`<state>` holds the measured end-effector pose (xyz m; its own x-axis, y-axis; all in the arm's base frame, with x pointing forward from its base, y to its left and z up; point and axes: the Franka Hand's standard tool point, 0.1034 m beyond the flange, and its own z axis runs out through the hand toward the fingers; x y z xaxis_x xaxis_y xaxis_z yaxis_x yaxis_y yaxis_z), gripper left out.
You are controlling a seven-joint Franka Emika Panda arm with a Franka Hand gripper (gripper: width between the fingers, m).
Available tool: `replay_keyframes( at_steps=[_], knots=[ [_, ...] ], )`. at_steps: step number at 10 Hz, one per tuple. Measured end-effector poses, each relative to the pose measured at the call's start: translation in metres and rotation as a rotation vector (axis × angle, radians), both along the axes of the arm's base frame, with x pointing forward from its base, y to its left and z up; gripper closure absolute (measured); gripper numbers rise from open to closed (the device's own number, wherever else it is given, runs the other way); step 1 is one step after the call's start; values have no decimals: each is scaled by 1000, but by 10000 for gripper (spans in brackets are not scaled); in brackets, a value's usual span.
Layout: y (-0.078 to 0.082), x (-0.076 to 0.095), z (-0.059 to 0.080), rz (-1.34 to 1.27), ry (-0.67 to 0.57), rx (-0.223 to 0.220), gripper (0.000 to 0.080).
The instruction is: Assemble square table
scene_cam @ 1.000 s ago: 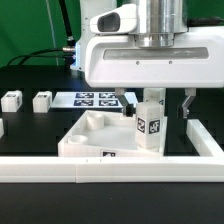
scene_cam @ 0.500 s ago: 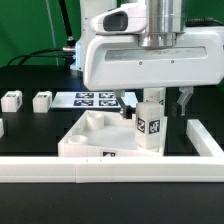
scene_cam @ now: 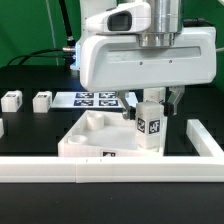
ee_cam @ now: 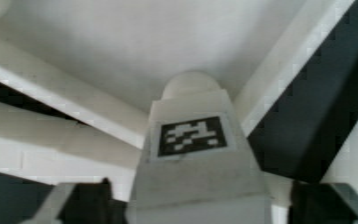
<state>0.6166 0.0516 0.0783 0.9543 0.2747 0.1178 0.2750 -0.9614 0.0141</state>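
Exterior view: gripper [scene_cam: 151, 102] hangs straight down over an upright white leg [scene_cam: 150, 126], w/ one finger on each side of the leg's top. Jaws sit close to the leg, but are still open, so it's just flanked, not pinched yet. Leg stands on the square table slab [scene_cam: 92, 137], at the slab corner toward the exterior view's right, tag facing the cam. Slab lies flat on the black table [scene_cam: 30, 78], raised rim up, just behind the long white rail fence [scene_cam: 100, 170], which runs across the front and turns back on the exterior view's right. Two loose legs [scene_cam: 41, 100] sit side by side well apart from the slab on the exterior view's left. Marker board [scene_cam: 95, 99] lies flat behind the slab, partly covered by the arm. Wrist view: same leg [ee_cam: 194, 140] fills the centre, tag readable, white slab surface and rim below it; fingers blurred.
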Motion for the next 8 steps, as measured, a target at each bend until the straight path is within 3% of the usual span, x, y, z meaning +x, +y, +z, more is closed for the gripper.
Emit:
replay_keyframes(
  at_steps=[1,2,5,8],
  knots=[
    [0,0,0,0,0,0,373],
    [0,0,0,0,0,0,510],
    [1,0,0,-75,1,13,509],
    [4,0,-1,-387,-17,57,509]
  ],
)
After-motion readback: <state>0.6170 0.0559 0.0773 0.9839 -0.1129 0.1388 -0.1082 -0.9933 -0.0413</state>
